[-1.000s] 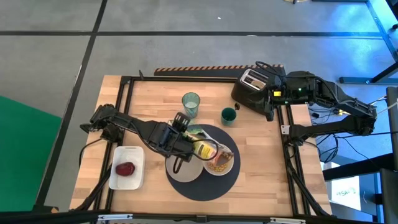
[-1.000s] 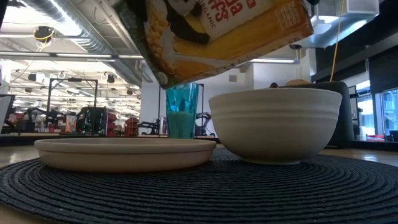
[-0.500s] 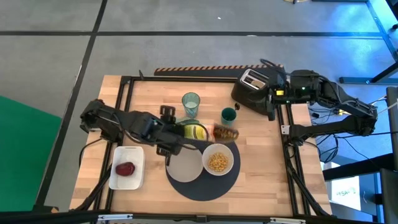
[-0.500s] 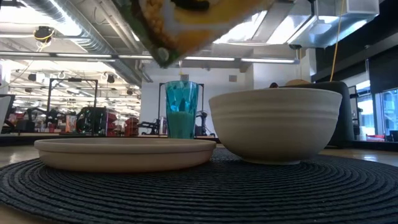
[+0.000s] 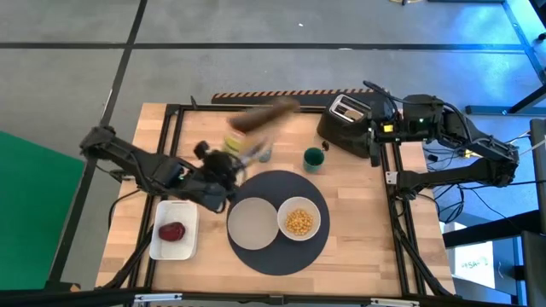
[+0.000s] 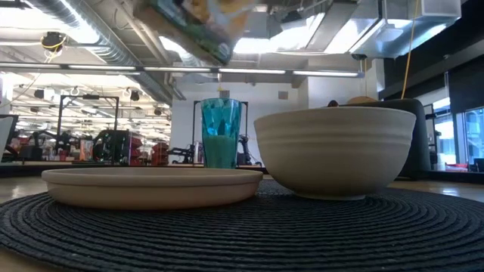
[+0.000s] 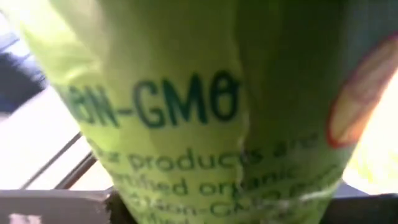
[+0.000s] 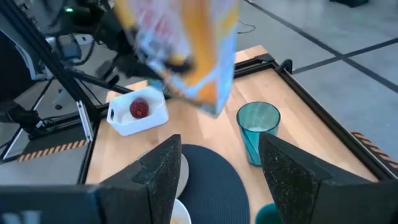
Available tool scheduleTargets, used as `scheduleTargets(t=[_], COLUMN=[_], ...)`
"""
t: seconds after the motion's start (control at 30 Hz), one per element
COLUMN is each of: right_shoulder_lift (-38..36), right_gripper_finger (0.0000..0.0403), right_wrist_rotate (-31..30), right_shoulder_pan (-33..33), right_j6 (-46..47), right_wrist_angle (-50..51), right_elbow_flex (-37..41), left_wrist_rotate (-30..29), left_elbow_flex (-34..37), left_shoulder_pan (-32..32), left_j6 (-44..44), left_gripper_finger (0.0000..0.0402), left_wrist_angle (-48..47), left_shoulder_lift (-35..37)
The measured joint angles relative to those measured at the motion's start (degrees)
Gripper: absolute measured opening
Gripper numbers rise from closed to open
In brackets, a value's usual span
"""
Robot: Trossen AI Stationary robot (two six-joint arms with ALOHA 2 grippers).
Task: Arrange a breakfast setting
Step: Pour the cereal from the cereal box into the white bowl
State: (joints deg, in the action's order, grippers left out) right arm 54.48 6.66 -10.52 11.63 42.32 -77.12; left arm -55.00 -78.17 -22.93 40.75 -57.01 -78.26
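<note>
One mat (image 5: 277, 223) lies centre frame in the high view, bearing one plate (image 5: 252, 225) and one bowl (image 5: 299, 220) of cereal. One tumbler (image 8: 257, 131) and one cup (image 5: 314, 158) stand above. Left gripper (image 5: 223, 164) clenches a cereal bag (image 5: 256, 119); the left wrist view shows its print. Right gripper (image 8: 221, 171), fingers apart and empty, waits upper right by a toaster (image 5: 345, 119).

"NON-GMO" on green cereal bag (image 7: 205, 124)
</note>
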Motion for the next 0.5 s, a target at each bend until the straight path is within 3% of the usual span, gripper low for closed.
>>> scheduleTargets(t=[0.23, 0.37, 0.5], right_shoulder_lift=[0.2, 0.2, 1.0], right_gripper_finger=[0.0207, 0.0207, 0.0207], right_wrist_rotate=[0.7, -0.4, -4.0], right_shoulder_pan=[0.0, 0.0, 0.0], right_j6=[-3.7, -7.0, -10.1], right_wrist_angle=[3.7, 6.3, 6.4], right_elbow_flex=[0.0, 0.0, 0.0], left_wrist_rotate=[-16.6, -21.0, -20.6], left_elbow_flex=[16.7, 27.7, 38.5], left_shoulder_pan=[-0.6, 2.3, 8.7], left_j6=[16.6, 25.5, 33.4], left_gripper_finger=[0.0183, 0.0183, 0.0183], left_wrist_angle=[5.7, 5.6, 5.5], left_shoulder_lift=[11.4, 14.5, 16.0])
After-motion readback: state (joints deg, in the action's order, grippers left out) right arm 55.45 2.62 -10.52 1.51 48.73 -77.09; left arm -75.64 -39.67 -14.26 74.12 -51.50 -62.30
